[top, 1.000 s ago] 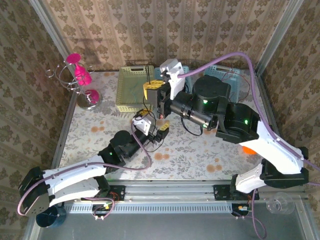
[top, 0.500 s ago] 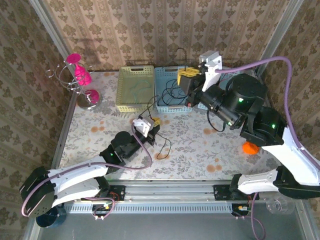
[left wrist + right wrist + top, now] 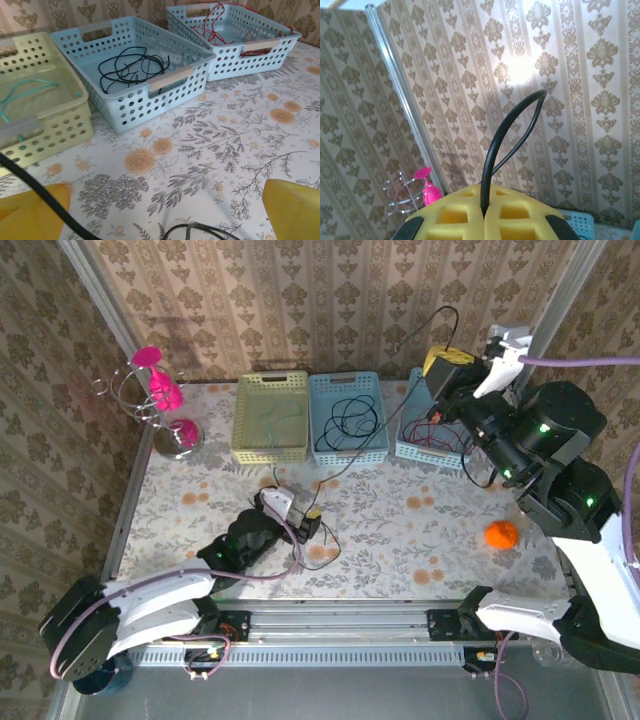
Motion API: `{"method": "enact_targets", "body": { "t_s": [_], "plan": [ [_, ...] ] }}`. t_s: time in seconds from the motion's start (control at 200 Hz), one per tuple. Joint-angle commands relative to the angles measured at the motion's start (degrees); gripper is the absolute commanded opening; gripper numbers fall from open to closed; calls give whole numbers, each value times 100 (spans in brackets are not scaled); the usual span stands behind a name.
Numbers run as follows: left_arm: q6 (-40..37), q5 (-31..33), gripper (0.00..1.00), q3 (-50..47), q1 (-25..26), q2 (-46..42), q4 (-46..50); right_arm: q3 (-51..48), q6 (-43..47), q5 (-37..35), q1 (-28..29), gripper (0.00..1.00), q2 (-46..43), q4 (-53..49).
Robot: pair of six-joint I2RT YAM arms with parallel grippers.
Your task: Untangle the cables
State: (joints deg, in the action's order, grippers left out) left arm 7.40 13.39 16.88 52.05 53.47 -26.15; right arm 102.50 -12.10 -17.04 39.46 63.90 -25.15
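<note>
We're looking at walls w/ beige damask wallpaper closing in on three sides, and metal posts are running up the corners. The tabletop is wearing a floral-print cover. A bright light patch is glaring off the wallpaper.

Three baskets sit in a row ahead of the left end effector: one yellow basket and two blue, the middle blue basket and the far blue basket. One teal cable lies in the yellow. The black bundle and the red bundle are too tangled to count strands. One more black cable is pinched in the right end effector. On the bench there's one orange ball on that end effector's near side, and one metal stand holding pink glasses. Two end effectors.
</note>
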Motion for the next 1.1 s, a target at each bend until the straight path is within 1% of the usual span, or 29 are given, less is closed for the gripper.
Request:
{"method": "enact_targets", "body": {
  "t_s": [0.0, 0.1, 0.17, 0.21, 0.245, 0.35, 0.395, 0.455, 0.495, 0.585, 0.655, 0.755, 0.805, 0.91, 1.095],
  "plan": [
    [8, 112, 100, 201, -122, -726, 1048, -27, -278, 225, -256, 0, 340, 264],
    [-105, 165, 100, 108, -313, -1413, 1456, 9, -424, 292, -544, 0, 573, 512],
    [5, 770, 100, 34, -483, -1593, 1735, 93, -496, 188, -714, 0, 744, 730],
    [236, 1164, 100, -30, -592, -1563, 1797, 86, -656, 232, -868, 0, 814, 948],
    [508, 1301, 100, -36, -743, -1484, 1916, 108, -829, 247, -1007, 0, 878, 1105],
    [1148, 1124, 100, -137, -1136, -1230, 2059, 125, -1279, 131, -1402, 0, 980, 1590],
    [1313, 1127, 100, -203, -1199, -1165, 2029, 182, -1270, -17, -1520, 0, 1016, 1710],
    [1360, 1088, 100, -334, -1221, -1170, 1908, 361, -1213, -150, -1670, 0, 1111, 1592],
    [1362, 1011, 100, -433, -1216, -1217, 1814, 436, -1279, -70, -1836, 0, 1175, 1492],
    [1222, 415, 100, -832, -1222, -1463, 1298, 505, -1453, 181, -2110, 0, 1332, 1294],
    [1335, 303, 100, -1053, -1221, -1715, 1079, 504, -1554, 423, -2172, 0, 1522, 1164],
    [1452, 331, 100, -1054, -1217, -2147, 1374, 482, -1577, 717, -2180, 0, 1879, 1117],
    [1466, 281, 100, -1034, -1220, -2374, 1527, 535, -1527, 730, -2181, 0, 1985, 1094],
    [1530, 217, 100, -995, -1218, -2859, 1947, 828, -1445, 702, -2238, 0, 2158, 987],
    [1811, 180, 100, -1017, -1216, -3491, 2289, 1464, -1447, 852, -2318, 0, 2562, 821]
  ]
}}
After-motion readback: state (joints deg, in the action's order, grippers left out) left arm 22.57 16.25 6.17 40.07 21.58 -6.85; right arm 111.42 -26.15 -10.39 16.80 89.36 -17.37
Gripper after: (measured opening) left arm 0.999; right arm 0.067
